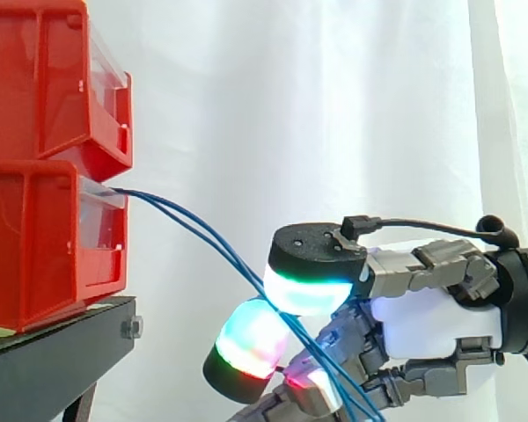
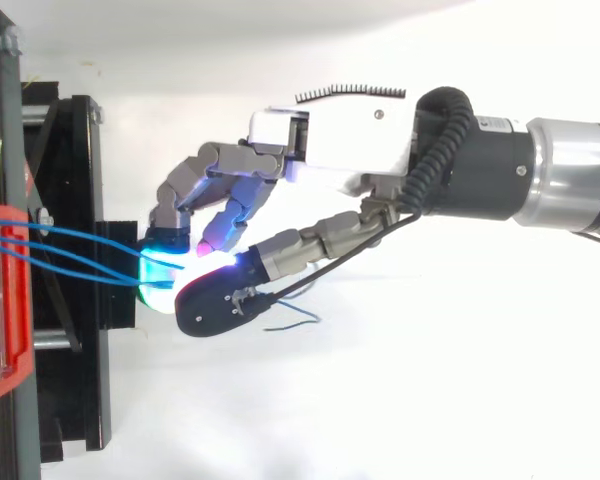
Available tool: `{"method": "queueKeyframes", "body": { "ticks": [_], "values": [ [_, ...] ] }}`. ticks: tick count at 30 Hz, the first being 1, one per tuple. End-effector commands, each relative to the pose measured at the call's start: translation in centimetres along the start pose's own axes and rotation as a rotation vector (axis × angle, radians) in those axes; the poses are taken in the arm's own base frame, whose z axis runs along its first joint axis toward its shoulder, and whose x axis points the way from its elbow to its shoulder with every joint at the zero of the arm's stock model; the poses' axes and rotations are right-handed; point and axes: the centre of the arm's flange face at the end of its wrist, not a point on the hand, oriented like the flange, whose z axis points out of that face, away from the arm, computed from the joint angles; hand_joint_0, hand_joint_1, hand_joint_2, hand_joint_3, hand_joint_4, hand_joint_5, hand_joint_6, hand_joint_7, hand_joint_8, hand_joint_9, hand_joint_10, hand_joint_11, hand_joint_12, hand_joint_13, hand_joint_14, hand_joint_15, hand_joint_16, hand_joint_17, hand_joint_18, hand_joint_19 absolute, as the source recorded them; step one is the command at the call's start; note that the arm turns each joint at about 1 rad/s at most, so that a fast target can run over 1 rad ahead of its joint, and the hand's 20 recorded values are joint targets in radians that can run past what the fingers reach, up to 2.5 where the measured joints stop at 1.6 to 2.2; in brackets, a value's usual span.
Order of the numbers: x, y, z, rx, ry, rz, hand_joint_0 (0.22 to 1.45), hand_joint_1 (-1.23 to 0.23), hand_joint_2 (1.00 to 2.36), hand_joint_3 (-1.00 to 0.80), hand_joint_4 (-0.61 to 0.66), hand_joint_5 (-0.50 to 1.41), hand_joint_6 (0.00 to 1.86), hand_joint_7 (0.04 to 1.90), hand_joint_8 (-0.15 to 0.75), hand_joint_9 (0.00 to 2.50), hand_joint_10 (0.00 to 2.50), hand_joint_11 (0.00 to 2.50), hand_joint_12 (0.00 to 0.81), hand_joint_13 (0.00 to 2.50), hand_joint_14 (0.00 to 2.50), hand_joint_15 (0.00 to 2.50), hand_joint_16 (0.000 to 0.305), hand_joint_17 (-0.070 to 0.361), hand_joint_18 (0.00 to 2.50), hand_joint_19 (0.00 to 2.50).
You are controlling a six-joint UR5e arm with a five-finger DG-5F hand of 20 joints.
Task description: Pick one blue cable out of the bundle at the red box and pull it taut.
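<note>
Hand (image 1: 431, 321) curled, pinching thin blue cables (image 1: 202, 227) from red plastic box (image 1: 35, 246). Risk: several strands look caught, so pulling may tension the bundle, not one.

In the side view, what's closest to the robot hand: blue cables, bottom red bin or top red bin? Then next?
1. blue cables, held in the hand's fingers.
2. bottom red bin, left, on the black stand.
3. top red bin, stacked above, farthest.

Arm level from the right, hand (image 1: 431, 321) fingers curled, pads (image 1: 308, 294) pinching blue cables (image 1: 213, 236)
</note>
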Motion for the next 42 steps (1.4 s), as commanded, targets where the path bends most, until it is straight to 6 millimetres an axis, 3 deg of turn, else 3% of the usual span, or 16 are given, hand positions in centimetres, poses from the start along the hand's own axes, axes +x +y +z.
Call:
{"method": "queueKeyframes", "body": {
  "ticks": [1,16,24,34,42],
  "values": [
    [-0.1,0.1,-0.5,0.033,0.000,0.001,0.64,-0.69,1.02,-0.26,0.13,-0.21,0.89,0.80,0.334,1.10,0.01,1.10,0.374,0.49,0.01,0.24,0.059,0.133,0.17,0.00],
    [0.0,0.8,-1.8,0.114,0.013,0.049,0.66,-0.70,1.01,-0.30,0.12,-0.21,0.89,0.80,0.329,1.15,0.01,1.14,0.369,0.60,0.01,0.30,0.058,0.130,0.26,0.00],
    [-0.2,1.5,-1.6,0.124,0.013,0.065,0.66,-0.71,1.01,-0.32,0.12,-0.21,0.88,0.78,0.322,1.16,0.01,1.18,0.371,0.63,0.01,0.32,0.057,0.129,0.28,0.00],
    [-0.2,2.8,-1.6,0.159,0.015,0.058,0.73,-0.86,1.01,-0.42,0.08,-0.21,0.88,0.74,0.314,1.16,0.01,1.16,0.363,0.72,0.01,0.35,0.055,0.125,0.38,0.00],
    [0.0,3.0,-1.6,0.160,0.018,0.056,0.70,-0.84,1.01,-0.42,0.12,-0.21,0.88,0.78,0.312,1.17,0.01,1.17,0.359,0.73,0.01,0.37,0.055,0.124,0.38,0.01]
  ]
}}
